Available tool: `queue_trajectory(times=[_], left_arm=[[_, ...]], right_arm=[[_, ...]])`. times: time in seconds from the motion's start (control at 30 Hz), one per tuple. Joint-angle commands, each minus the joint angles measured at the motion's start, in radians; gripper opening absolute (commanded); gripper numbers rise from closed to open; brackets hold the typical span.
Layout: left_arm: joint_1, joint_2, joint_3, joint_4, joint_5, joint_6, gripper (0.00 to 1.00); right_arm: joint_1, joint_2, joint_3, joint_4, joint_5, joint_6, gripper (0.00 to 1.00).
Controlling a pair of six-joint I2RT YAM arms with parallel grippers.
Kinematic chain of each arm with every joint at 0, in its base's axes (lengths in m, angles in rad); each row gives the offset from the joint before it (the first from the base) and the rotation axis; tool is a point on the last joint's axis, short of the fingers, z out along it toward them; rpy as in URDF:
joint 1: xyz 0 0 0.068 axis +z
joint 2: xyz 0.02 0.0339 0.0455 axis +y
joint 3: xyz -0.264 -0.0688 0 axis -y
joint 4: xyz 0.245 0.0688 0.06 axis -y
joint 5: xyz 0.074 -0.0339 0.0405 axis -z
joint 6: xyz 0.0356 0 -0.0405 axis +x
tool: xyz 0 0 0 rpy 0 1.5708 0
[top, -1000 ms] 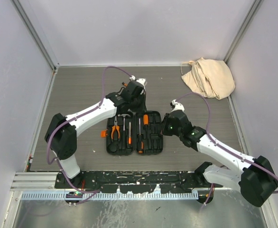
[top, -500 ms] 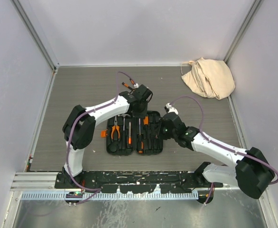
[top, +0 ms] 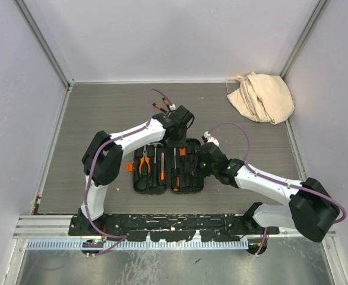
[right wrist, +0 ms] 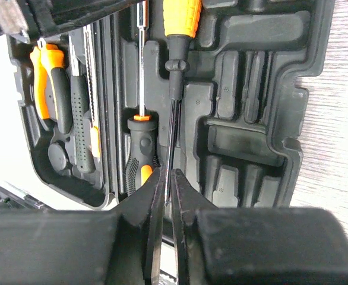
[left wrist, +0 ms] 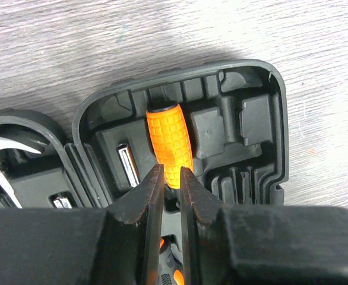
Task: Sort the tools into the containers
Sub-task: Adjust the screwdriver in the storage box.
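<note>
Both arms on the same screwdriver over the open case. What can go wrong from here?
1. The left gripper flanks the handle and the right gripper straddles the shaft of one screwdriver; mismatched moves could bend it or wrench it loose.
2. It may not be fully seated in the tool case slot; released askew, it could block the lid.
3. The right jaws sit close to the small screwdriver alongside and might knock it.
</note>
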Motion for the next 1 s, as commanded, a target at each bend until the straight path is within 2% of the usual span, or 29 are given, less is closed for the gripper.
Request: queue_trajectory(times=[0.0,0.2,0.57,0.97], left_arm=[[-0.005,0.022,0.059,0.001,-0.005,0.003,0.19],[-0.011,0.047,0.071,-0.005,-0.009,0.003,0.22],[-0.011,0.079,0.074,-0.013,-0.021,0.0,0.15],[-0.012,0.083,0.062,-0.023,-0.026,-0.001,0.13]], right_arm=[[0.007,0.001,0.026,0.046,0.02,0.023,0.16],[0.007,0.011,0.026,0.049,0.013,0.025,0.17],[0.014,0.033,0.043,0.047,-0.004,0.026,0.17],[0.039,0.095,0.077,0.035,-0.005,0.02,0.17]])
